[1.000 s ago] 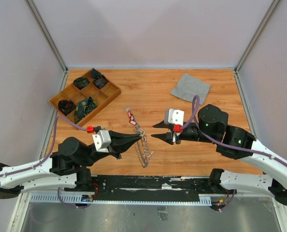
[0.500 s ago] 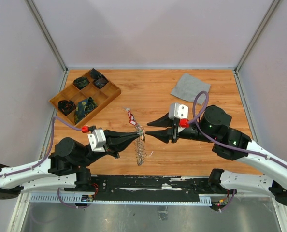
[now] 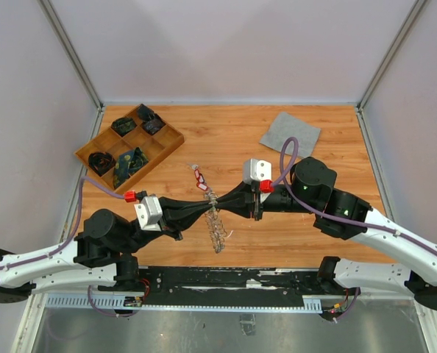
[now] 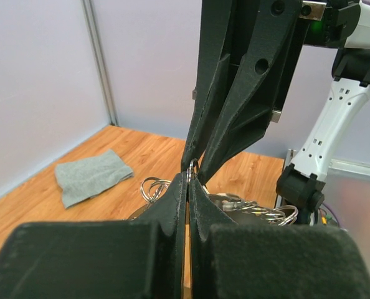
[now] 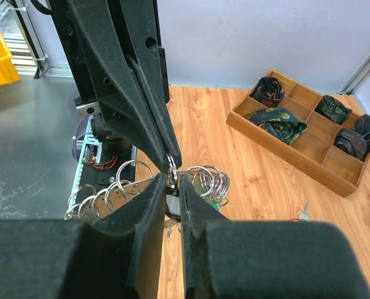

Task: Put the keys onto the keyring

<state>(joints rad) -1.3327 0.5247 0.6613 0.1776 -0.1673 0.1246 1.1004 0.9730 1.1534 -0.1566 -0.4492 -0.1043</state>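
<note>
At the keyring [image 3: 217, 226], clamped by the left gripper [image 3: 204, 205], the right gripper [image 3: 226, 203] now arrives tip-to-tip, jaws narrowing, grip not yet discernible, probably to share the hold.

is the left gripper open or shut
Shut: the left gripper has its fingers pressed together in its wrist view, pinching the keyring at the tips.

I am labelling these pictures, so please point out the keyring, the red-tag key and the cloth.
keyring [image 3: 218, 229]: top view, on its hanging fringed rim.
red-tag key [image 3: 199, 177]: top view, on the red tag.
cloth [image 3: 290, 133]: top view, on its middle.
</note>
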